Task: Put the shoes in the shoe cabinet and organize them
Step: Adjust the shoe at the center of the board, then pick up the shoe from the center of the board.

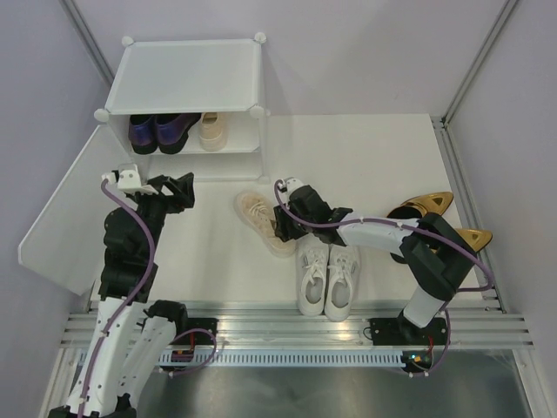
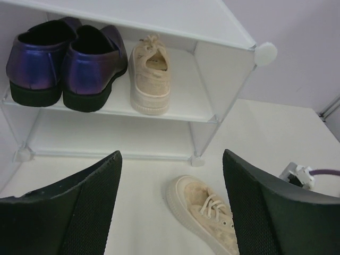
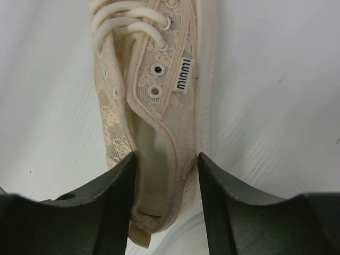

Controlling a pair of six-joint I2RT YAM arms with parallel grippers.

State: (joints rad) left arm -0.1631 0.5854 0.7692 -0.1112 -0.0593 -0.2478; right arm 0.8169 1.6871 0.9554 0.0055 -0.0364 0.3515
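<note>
Shoe cabinet (image 1: 187,74) stands at 11 o'clock on the bench (image 1: 374,165), and its big white door (image 1: 65,213) is swung wide open toward 8 o'clock.

We see the left arm reaching up the 9 o'clock side. The left gripper (image 1: 184,192) hangs just in front of the cabinet's open face. Its fingers (image 2: 95,202) are spread wide and hold nothing.

The right arm bends in from 4 o'clock toward the middle of the bench. There the right gripper (image 3: 166,156) has clasped the heel end of the loose beige sneaker (image 3: 159,95), with one finger against each side. That sneaker lies flat on the bench, a little short of the cabinet's 5 o'clock corner, with its toe pointing to 11 o'clock.

On to the shoes. The white sneakers (image 1: 313,279) sit side by side at 6 o'clock, close to the arm bases and just below the right gripper. The purple loafers (image 1: 161,131) stand together on the inner shelf (image 2: 183,90), on its 9 o'clock side, heels facing out. The gold heels (image 1: 424,205) lie at 3 o'clock near the bench edge, slightly apart, with their pointed toes aimed at 3 o'clock.

The shelved beige sneaker (image 1: 211,131) is just beside the loafers at their 3 o'clock. Its heel also faces out of the cabinet.
</note>
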